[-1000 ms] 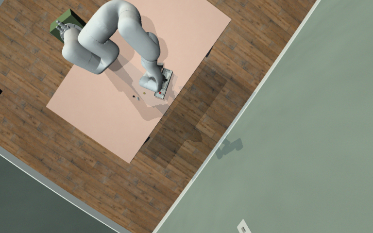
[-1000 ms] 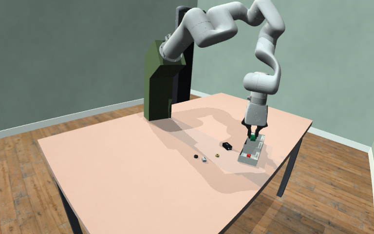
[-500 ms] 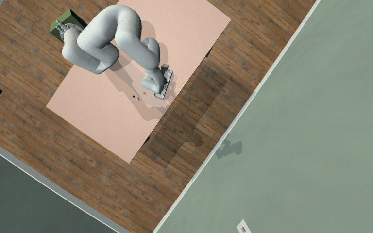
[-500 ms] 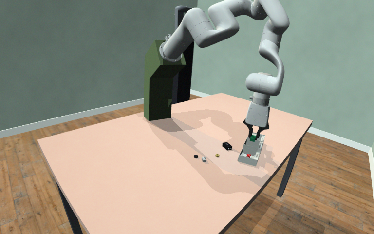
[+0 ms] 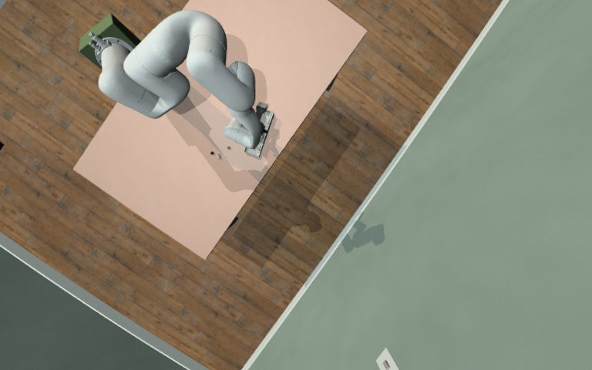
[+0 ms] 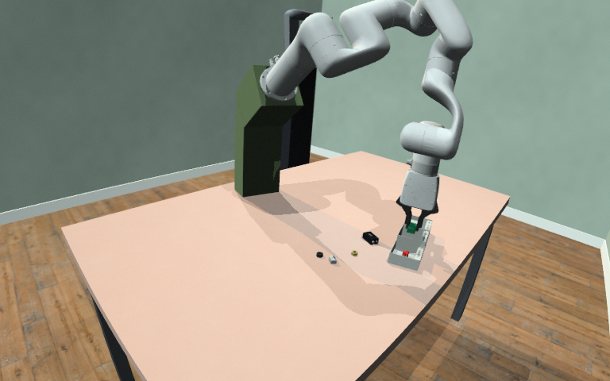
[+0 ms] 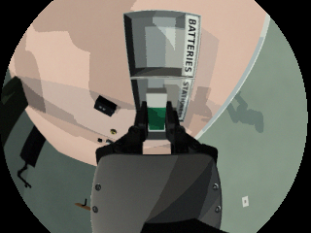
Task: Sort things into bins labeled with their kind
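the gripper (image 6: 415, 225) grasps a green block (image 6: 411, 228) over the middle compartment of the grey bins (image 6: 407, 260) near the counter (image 6: 194, 292) edge. only the wrist view reads a "batteries" label (image 7: 190, 43); the exterior view alone shows a red piece (image 6: 406, 253) in the near compartment, with a black box (image 6: 370, 237) and three small parts (image 6: 332, 258) left out.

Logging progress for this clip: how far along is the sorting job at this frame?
Partly done. A red item already lies in the near bin. In hand: the gripper is shut on a green block over the bins, one labelled BATTERIES. Left on the table: a black box, yellow ring, grey piece and black piece.
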### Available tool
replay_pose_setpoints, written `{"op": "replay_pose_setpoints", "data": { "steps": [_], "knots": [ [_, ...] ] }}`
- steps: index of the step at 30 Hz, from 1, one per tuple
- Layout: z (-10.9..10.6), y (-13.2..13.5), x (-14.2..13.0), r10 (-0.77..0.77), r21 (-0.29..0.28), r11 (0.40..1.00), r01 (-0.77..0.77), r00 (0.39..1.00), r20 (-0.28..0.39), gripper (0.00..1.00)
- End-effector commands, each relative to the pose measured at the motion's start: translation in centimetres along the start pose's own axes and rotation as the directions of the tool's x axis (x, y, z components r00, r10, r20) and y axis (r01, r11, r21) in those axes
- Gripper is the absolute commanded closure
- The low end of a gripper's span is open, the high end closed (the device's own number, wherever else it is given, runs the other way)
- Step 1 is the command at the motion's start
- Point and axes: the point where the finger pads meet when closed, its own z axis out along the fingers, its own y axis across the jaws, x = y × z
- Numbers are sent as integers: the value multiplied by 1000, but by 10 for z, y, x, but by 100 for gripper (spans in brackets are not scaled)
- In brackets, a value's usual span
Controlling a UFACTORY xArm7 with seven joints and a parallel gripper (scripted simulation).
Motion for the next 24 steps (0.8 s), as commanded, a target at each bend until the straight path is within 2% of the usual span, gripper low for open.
{"op": "replay_pose_setpoints", "data": {
  "steps": [1, 20, 24],
  "knots": [
    [6, 1, 0, 0, -2, 1000, 0, 1000, -1, 100],
    [40, 1, 0, 0, -2, 1000, 0, 1000, -1, 100],
    [42, 1, 0, 0, -2, 1000, 0, 1000, -1, 100]
  ]
}}
